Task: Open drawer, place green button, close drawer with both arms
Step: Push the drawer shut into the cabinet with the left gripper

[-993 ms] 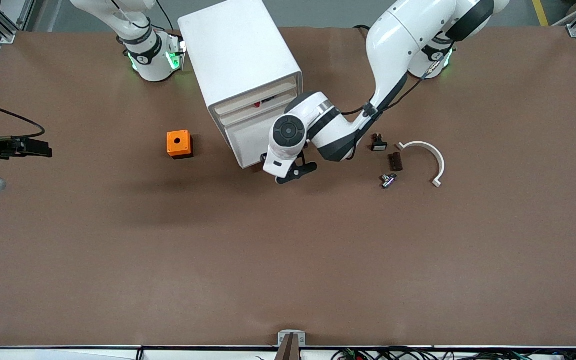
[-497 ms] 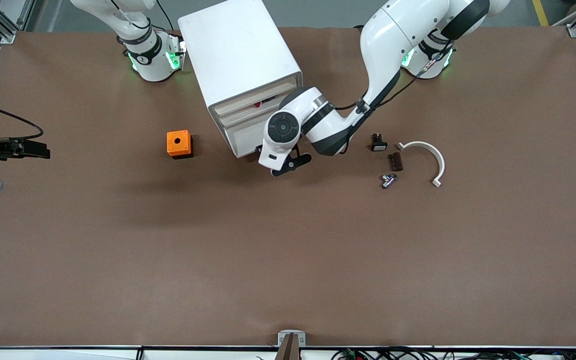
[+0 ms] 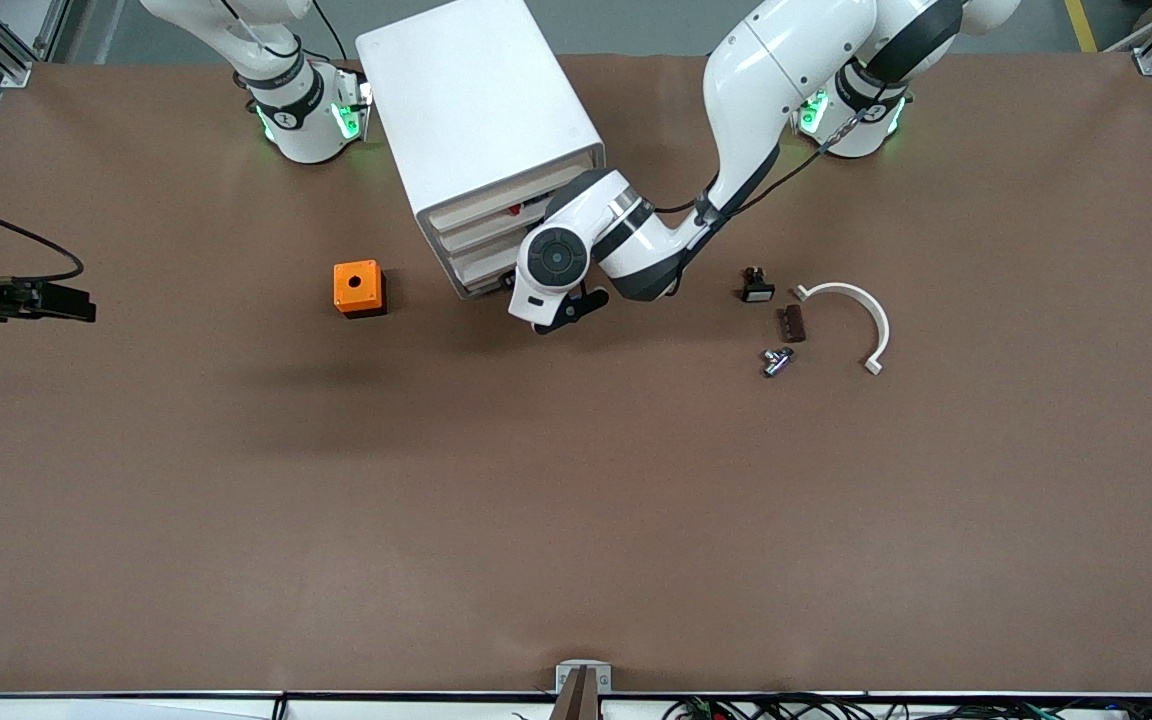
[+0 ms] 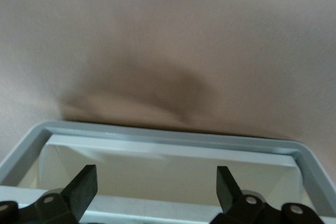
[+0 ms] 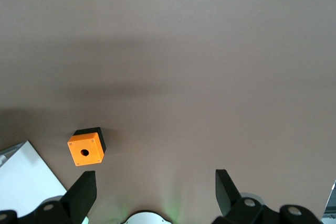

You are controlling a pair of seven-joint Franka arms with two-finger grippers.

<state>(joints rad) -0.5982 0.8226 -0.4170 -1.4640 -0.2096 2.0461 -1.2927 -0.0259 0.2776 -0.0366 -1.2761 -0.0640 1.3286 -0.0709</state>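
The white cabinet [image 3: 476, 110] stands between the two arm bases, with its stacked drawers facing the front edge of the table. My left gripper [image 3: 548, 312] is at the front of the lowest drawer [image 3: 476, 278], which sticks out only a little. In the left wrist view its fingers [image 4: 84, 190] stand open over that drawer's grey rim [image 4: 168, 139], and the part of the inside that shows is bare. The button is hidden. My right gripper [image 3: 76, 303] waits open above the table at the right arm's end, and in the right wrist view its fingers [image 5: 84, 192] hold nothing.
An orange cube with a hole [image 3: 357, 288] sits beside the cabinet toward the right arm's end. Toward the left arm's end lie a small black part with a white face [image 3: 758, 286], a brown piece [image 3: 789, 323], a small metallic part [image 3: 776, 361] and a white curved bracket [image 3: 856, 315].
The left arm has moved toward the cabinet and the lowest drawer has slid most of the way in. The right gripper has barely shifted.
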